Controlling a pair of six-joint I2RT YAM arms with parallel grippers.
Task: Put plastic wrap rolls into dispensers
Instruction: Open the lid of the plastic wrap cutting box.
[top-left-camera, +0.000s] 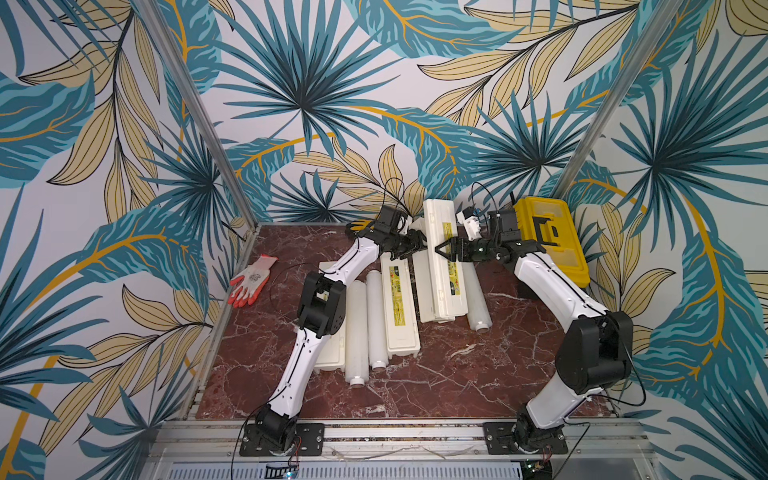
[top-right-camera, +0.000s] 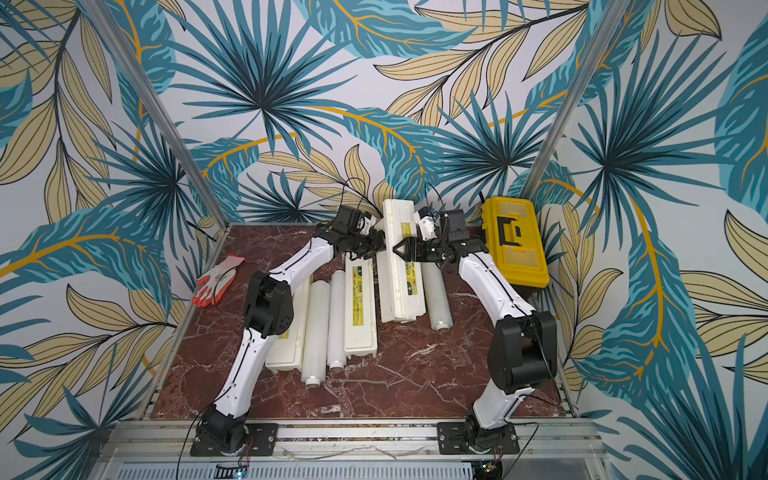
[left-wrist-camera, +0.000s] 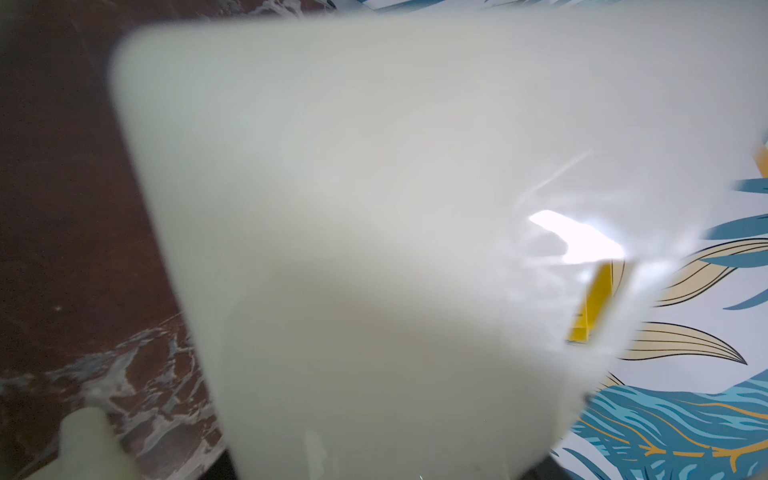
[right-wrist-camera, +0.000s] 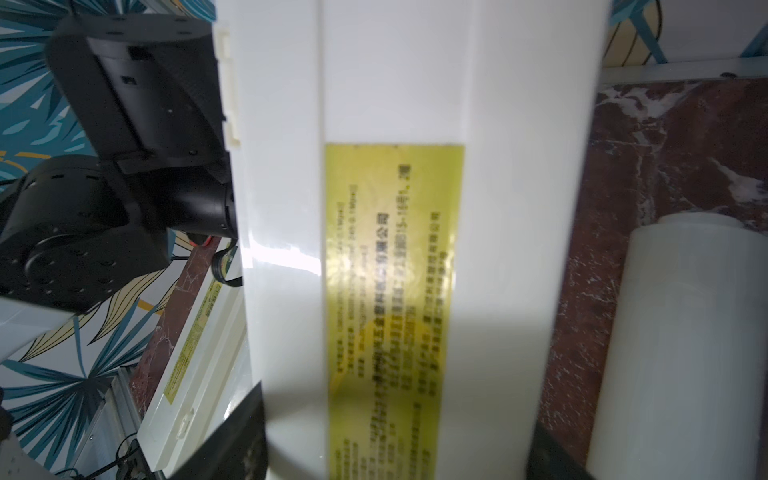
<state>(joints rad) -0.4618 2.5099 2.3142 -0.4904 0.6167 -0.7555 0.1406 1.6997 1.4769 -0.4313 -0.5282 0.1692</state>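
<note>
three smooth white rolls (top-left-camera: 357, 332) beside long glossy cream boxes (top-left-camera: 405, 332)

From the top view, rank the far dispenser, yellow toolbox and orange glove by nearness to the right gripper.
1. The far dispenser, directly at the right gripper.
2. The yellow toolbox, back right.
3. The orange glove, far left.
</note>
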